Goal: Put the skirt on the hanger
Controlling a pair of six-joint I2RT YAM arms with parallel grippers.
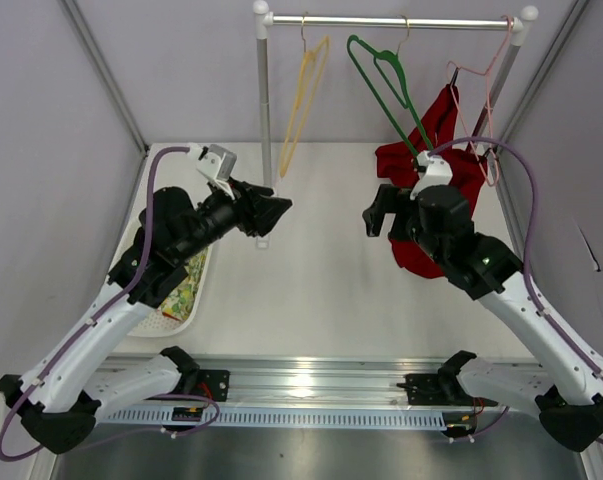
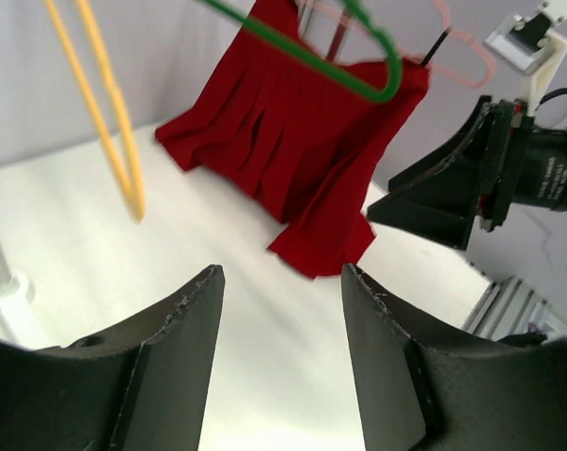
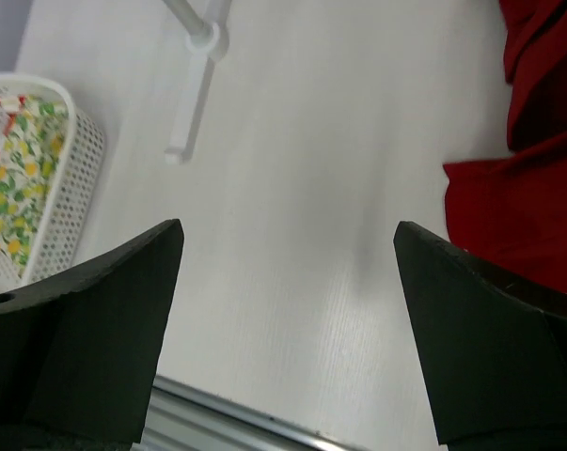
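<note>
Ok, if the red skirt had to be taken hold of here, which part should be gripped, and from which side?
Probably the loose lower hem corner of the red skirt: it hangs free above the table towards the open middle, so come low from that side. Its top is crowded by the pink hanger and the dark green hanger.

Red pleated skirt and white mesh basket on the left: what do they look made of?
Red pleated skirt: soft woven cloth, matte; it hangs in limp pleats with a crumpled hem. White mesh basket: probably rigid moulded plastic, faint sheen; regular grid of holes and a smooth rim.
</note>
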